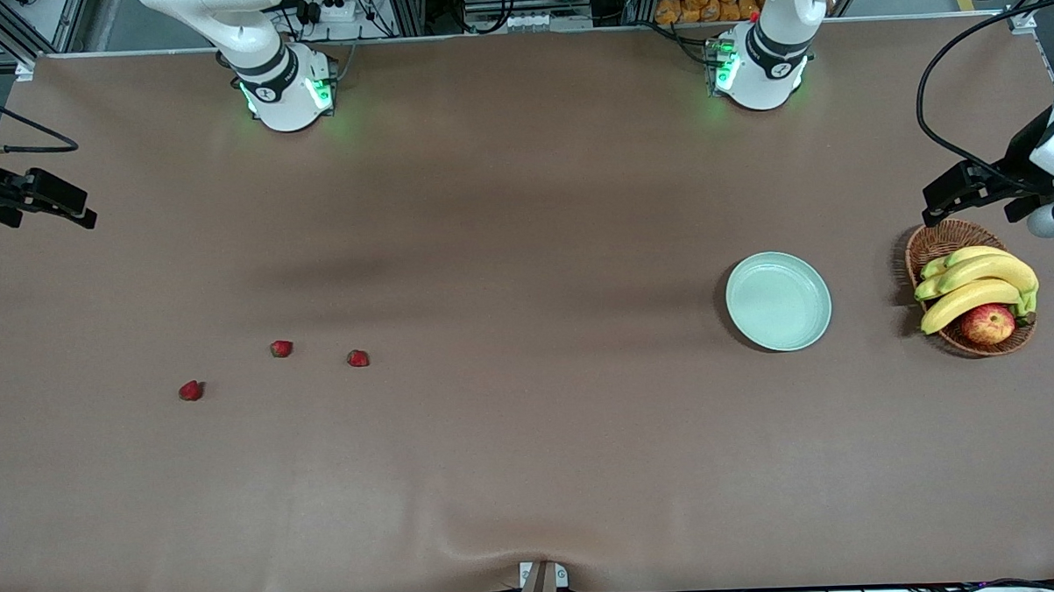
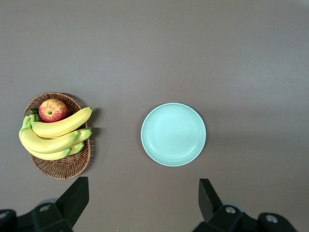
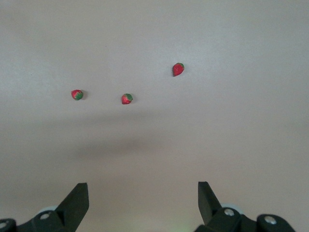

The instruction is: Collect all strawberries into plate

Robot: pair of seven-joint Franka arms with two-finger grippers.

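Three small red strawberries (image 1: pixel 191 391) (image 1: pixel 282 348) (image 1: pixel 357 359) lie apart on the brown table toward the right arm's end. They also show in the right wrist view (image 3: pixel 77 94) (image 3: pixel 127 99) (image 3: pixel 178 69). The pale mint-green plate (image 1: pixel 779 301) sits empty toward the left arm's end and also shows in the left wrist view (image 2: pixel 174 134). My left gripper (image 1: pixel 949 195) (image 2: pixel 143 193) is open and empty, high over the table by the basket. My right gripper (image 1: pixel 72 208) (image 3: pixel 143 193) is open and empty, high over its end of the table.
A brown wicker basket (image 1: pixel 937 242) with bananas (image 1: pixel 974 285) and a red-yellow apple (image 1: pixel 988 323) stands beside the plate, at the left arm's end. It also shows in the left wrist view (image 2: pixel 58 166). A bracket (image 1: pixel 541 580) sits at the table's near edge.
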